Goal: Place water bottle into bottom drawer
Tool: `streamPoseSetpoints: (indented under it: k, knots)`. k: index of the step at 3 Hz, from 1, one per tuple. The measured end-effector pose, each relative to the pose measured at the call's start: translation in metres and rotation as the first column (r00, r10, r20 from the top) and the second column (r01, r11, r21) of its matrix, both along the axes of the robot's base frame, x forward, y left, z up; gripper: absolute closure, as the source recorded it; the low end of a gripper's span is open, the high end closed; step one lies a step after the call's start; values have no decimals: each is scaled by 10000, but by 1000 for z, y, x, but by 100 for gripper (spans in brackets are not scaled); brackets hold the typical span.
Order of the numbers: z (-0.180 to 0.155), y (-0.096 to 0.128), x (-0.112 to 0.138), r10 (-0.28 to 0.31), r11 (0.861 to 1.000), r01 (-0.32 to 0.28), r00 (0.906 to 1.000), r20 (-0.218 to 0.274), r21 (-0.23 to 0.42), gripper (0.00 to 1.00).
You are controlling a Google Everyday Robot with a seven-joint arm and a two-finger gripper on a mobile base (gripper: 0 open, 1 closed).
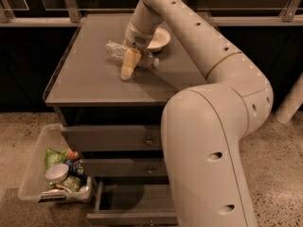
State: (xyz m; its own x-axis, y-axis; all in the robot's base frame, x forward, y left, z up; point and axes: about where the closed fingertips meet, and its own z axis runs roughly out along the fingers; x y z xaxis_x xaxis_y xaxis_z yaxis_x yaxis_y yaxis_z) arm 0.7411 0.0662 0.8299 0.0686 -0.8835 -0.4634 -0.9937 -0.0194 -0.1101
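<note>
Three grey-brown drawers sat under the cabinet top (85,86), and the bottom drawer (130,216) stood pulled out further than the two above it, its shallow tray dark inside. On the cabinet top the water bottle (112,52) lay on its side, just beside a white bowl (159,38). The robot's arm (208,126) reached over from the front, and the gripper (129,64) was down over the bottle's middle. Whether it pinched the bottle or stood loose around it could not be told. A clear plastic bin (34,167) of snacks stood on the floor beside the drawers.
</note>
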Motion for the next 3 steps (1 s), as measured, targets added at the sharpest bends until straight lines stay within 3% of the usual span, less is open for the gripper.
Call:
streamPoseSetpoints:
  k: [3]
  knots:
    - [1, 0, 0, 0, 10000, 0, 10000, 0, 0, 90]
